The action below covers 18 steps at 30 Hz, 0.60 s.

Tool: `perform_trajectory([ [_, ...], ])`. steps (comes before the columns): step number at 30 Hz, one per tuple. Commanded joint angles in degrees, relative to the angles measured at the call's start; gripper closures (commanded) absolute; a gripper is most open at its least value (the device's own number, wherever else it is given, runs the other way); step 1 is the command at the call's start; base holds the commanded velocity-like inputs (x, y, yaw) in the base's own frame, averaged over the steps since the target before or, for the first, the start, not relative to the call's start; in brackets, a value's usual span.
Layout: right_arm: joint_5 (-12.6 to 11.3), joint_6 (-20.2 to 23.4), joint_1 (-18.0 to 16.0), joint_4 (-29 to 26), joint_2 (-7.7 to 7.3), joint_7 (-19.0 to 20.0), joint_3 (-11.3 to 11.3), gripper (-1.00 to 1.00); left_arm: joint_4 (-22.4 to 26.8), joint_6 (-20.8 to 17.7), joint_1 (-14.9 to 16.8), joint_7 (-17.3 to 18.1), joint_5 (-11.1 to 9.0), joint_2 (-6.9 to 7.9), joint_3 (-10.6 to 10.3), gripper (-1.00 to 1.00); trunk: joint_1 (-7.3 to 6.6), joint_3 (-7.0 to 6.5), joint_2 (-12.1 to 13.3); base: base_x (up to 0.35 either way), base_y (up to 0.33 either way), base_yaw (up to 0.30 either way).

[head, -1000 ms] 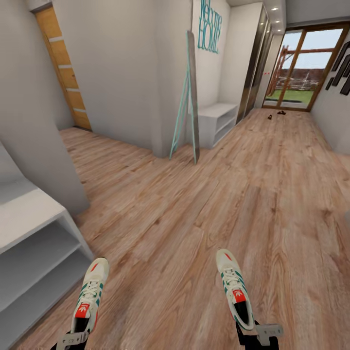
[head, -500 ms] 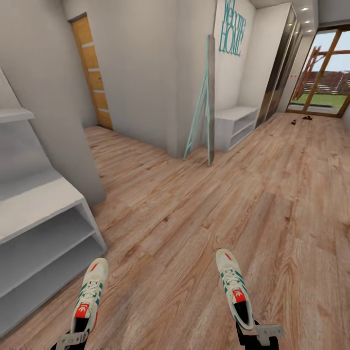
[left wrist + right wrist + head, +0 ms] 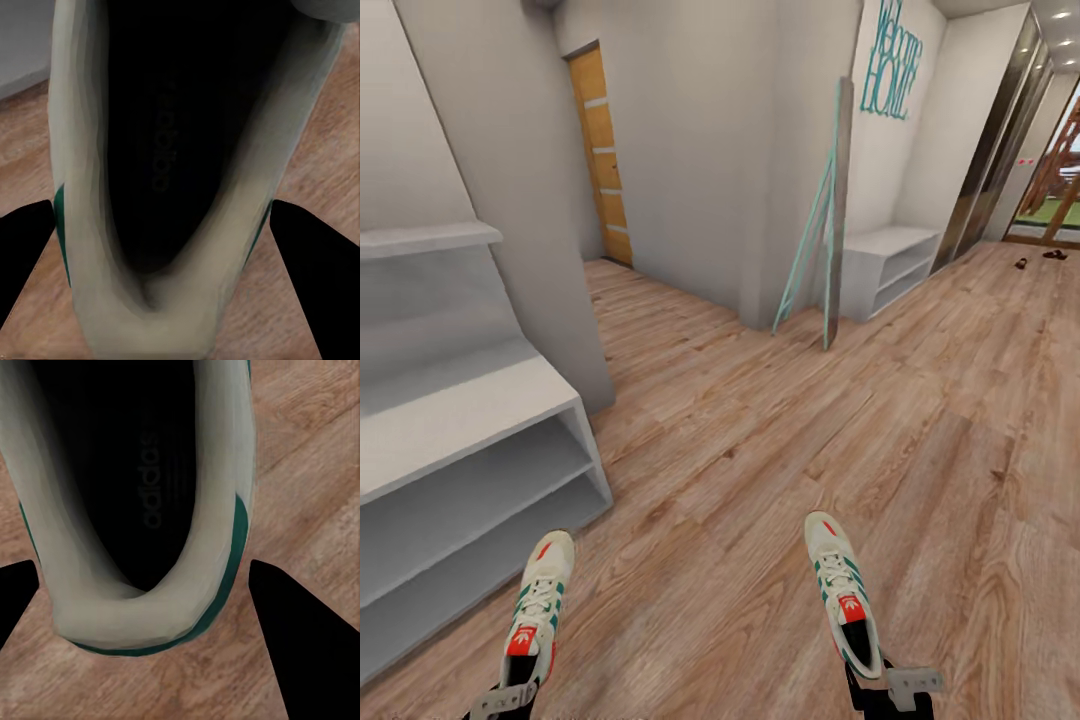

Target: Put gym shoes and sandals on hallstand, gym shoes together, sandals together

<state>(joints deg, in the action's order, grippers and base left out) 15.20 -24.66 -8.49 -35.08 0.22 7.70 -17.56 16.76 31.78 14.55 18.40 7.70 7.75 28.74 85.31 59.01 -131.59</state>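
While each gripper pinches the heel of one white gym shoe with green stripes, both shoes hang above the brown wood floor (image 3: 760,430).

Left gripper (image 3: 507,697) with its shoe (image 3: 538,605) is near the light-grey hallstand (image 3: 470,400); right gripper (image 3: 890,690) with its shoe (image 3: 843,592) is well apart from it. Two dark brown sandals (image 3: 1040,258) lie far beyond.

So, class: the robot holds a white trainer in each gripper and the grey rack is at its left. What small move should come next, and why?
Probably keep turning left to face the light-grey hallstand. The left gripper and right gripper each hold a white, green-striped gym shoe by the heel, clear of the wood-plank floor, while the rack sits off to the left side.
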Motion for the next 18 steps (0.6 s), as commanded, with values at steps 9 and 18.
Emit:
perform_trajectory([
  [9,0.18,-0.27,-0.03,0.01,0.04,0.48,-0.37,1.00,-0.06,0.83,-0.38,0.33,-5.20,0.06,0.36,1.00,-0.01,-0.35,-0.02,0.000,0.000,0.247],
  [18,0.18,-0.28,-0.03,0.01,0.04,0.47,-0.37,1.00,-0.06,0.83,-0.40,0.49,-5.00,0.02,0.09,1.00,-0.01,-0.71,-0.02,0.000,0.000,0.248],
])
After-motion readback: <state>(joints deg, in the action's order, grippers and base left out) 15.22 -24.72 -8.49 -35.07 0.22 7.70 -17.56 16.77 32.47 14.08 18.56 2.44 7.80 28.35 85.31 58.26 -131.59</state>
